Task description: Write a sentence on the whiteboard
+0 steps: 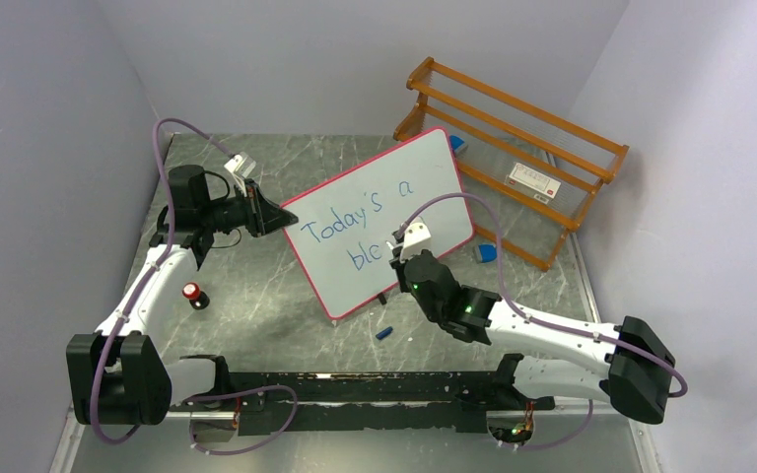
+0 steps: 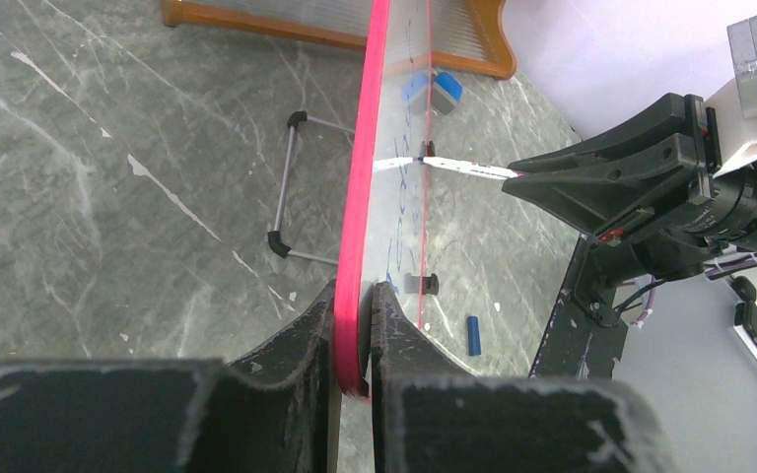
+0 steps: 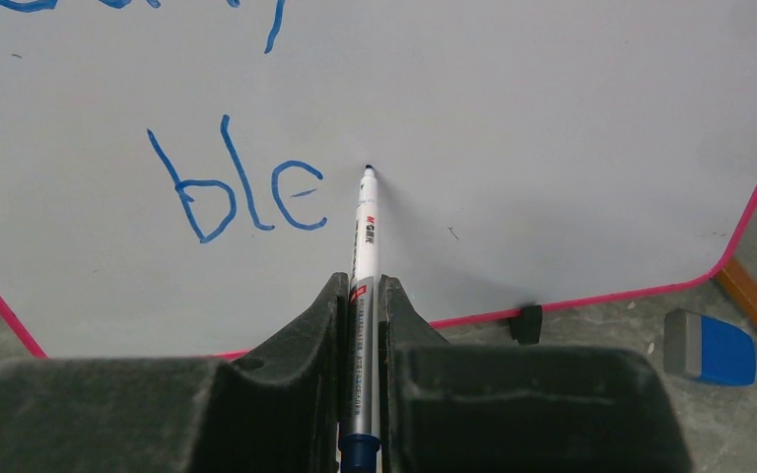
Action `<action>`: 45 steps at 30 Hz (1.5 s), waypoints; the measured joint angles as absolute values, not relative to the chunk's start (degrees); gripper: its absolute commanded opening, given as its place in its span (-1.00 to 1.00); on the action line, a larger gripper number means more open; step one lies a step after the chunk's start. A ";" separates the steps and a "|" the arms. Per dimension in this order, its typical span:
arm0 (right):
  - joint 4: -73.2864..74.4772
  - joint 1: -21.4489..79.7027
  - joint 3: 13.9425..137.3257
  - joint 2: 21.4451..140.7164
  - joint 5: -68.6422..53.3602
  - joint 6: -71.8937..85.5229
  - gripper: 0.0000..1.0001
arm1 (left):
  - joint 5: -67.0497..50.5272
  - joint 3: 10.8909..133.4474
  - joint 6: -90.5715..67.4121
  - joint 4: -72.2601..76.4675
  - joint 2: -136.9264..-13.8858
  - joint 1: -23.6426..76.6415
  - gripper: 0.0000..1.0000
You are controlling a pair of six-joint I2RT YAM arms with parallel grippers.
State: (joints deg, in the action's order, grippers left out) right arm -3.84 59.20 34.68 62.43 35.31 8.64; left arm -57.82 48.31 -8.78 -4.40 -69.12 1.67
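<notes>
A blue marker cap [image 1: 383, 333] lies on the surface [image 1: 276, 305] near its front edge. Beyond it, the right end effector [image 3: 360, 288] grips a marker [image 3: 366, 227], tip against the whiteboard [image 1: 424, 187] standing mid-surface, just right of "ble" in the sentence [image 3: 237, 187]. The left end effector [image 2: 355, 296] clamps the board's pink left rim. A wooden rack [image 1: 517, 128] occupies the far right corner.

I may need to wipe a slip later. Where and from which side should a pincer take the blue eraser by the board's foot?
Probably from above, closing across the narrower width of the blue eraser. It lies low on the table, clear of the whiteboard, so its top is free, and its blocky body offers opposing flat sides.
</notes>
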 measured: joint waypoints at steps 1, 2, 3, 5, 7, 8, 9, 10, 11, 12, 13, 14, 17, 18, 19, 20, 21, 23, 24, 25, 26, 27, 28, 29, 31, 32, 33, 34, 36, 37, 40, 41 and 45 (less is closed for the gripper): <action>-4.01 59.20 34.68 62.54 35.31 8.56 -1.00 | -57.80 48.31 -8.78 -4.40 -69.12 1.67 -0.90; -4.05 59.20 34.68 62.63 35.33 8.51 -1.00 | -57.80 48.31 -8.78 -4.40 -69.14 1.67 -0.90; -4.08 59.20 34.68 62.67 35.33 8.49 -1.00 | -57.80 48.34 -8.78 -4.38 -69.19 1.67 -0.90; -4.23 59.20 34.68 62.78 35.33 8.47 -1.00 | -57.80 48.34 -8.78 -4.38 -69.28 1.67 -0.90; -4.43 59.13 34.68 62.85 35.33 8.29 -1.00 | -57.82 48.34 -8.80 -4.40 -69.30 1.67 -0.90; -4.47 59.09 34.68 62.89 35.33 8.25 -1.00 | -57.82 48.34 -8.80 -4.40 -69.30 1.69 -0.90; -4.49 59.09 34.68 62.92 35.31 8.14 -1.00 | -57.82 48.34 -8.80 -4.43 -69.30 1.69 -0.90; -4.51 59.07 34.68 62.94 35.31 8.08 -1.00 | -57.82 48.34 -8.80 -4.40 -69.32 1.72 -0.90; -4.54 59.07 34.68 62.94 35.29 7.97 -1.00 | -57.82 48.34 -8.80 -4.40 -69.32 1.72 -0.90; -4.58 59.07 34.68 62.94 35.27 7.88 -1.00 | -57.82 48.34 -8.80 -4.40 -69.32 1.72 -0.90; -4.62 59.07 34.68 62.96 35.24 7.77 -1.00 | -57.82 48.34 -8.78 -4.40 -69.32 1.72 -0.90; -4.75 59.07 34.68 62.96 35.18 7.68 -1.00 | -57.82 48.34 -8.78 -4.40 -69.32 1.72 -0.90; -5.28 59.05 34.68 63.05 34.96 7.53 -1.00 | -57.80 48.34 -8.80 -4.40 -69.32 1.72 -0.90; -5.39 59.02 34.68 63.05 34.87 7.44 -1.00 | -57.80 48.34 -8.78 -4.43 -69.32 1.72 -0.90; -5.67 59.02 34.68 63.05 34.72 7.38 -1.00 | -57.82 48.34 -8.78 -4.43 -69.32 1.72 -0.90; -5.85 59.02 34.68 63.05 34.59 7.33 -1.00 | -57.80 48.34 -8.78 -4.43 -69.32 1.72 -0.90; -6.00 59.00 34.68 63.05 34.41 7.27 -1.00 | -57.80 48.34 -8.80 -4.43 -69.32 1.72 -0.90; -6.15 58.98 34.68 63.05 34.11 7.20 -1.00 | -57.80 48.34 -8.78 -4.43 -69.32 1.72 -0.90; -6.13 58.96 34.68 63.05 33.98 7.20 -1.00 | -57.80 48.34 -8.78 -4.45 -69.32 1.72 -0.90; -6.13 58.94 34.68 63.05 33.85 7.18 -1.00 | -57.80 48.34 -8.78 -4.45 -69.32 1.72 -0.90; -6.11 58.94 34.68 63.05 33.78 7.20 -1.00 | -57.80 48.34 -8.78 -4.45 -69.32 1.72 -0.90; -6.11 58.92 34.68 63.05 33.74 7.20 -1.00 | -57.80 48.34 -8.78 -4.45 -69.32 1.72 -0.90; -6.09 58.94 34.68 63.05 33.65 7.20 -1.00 | -57.78 48.34 -8.78 -4.45 -69.32 1.72 -0.90; -6.07 58.92 34.68 63.05 33.58 7.20 -1.00 | -57.78 48.34 -8.78 -4.47 -69.32 1.72 -0.90; -6.07 58.92 34.68 63.05 33.06 7.22 -1.00 | -57.76 48.34 -8.78 -4.47 -69.32 1.72 -0.90; -6.04 58.94 34.68 63.02 32.84 7.22 -1.00 | -57.76 48.34 -8.78 -4.47 -69.32 1.72 -0.90; -6.00 58.94 34.68 62.98 32.64 7.22 -1.00 | -57.74 48.34 -8.78 -4.47 -69.32 1.72 -0.90; -5.93 58.92 34.68 62.92 32.38 7.25 -1.00 | -57.74 48.34 -8.80 -4.47 -69.32 1.72 -0.90; -5.72 58.92 34.68 62.76 31.75 7.29 -1.00 | -57.74 48.34 -8.78 -4.49 -69.32 1.72 -0.90; -5.65 58.92 34.68 62.74 31.55 7.33 -1.00 | -57.74 48.34 -8.78 -4.49 -69.32 1.72 -0.90; -5.26 58.94 34.68 62.70 31.20 7.68 -1.00 | -57.69 48.34 -8.78 -4.49 -69.32 1.72 -0.90; -5.17 58.94 34.68 62.67 31.20 7.77 -1.00 | -57.67 48.34 -8.78 -4.49 -69.32 1.72 -0.90; -4.27 58.94 34.68 62.39 31.20 8.51 -1.00 | -57.69 48.36 -8.78 -4.51 -69.32 1.72 -0.90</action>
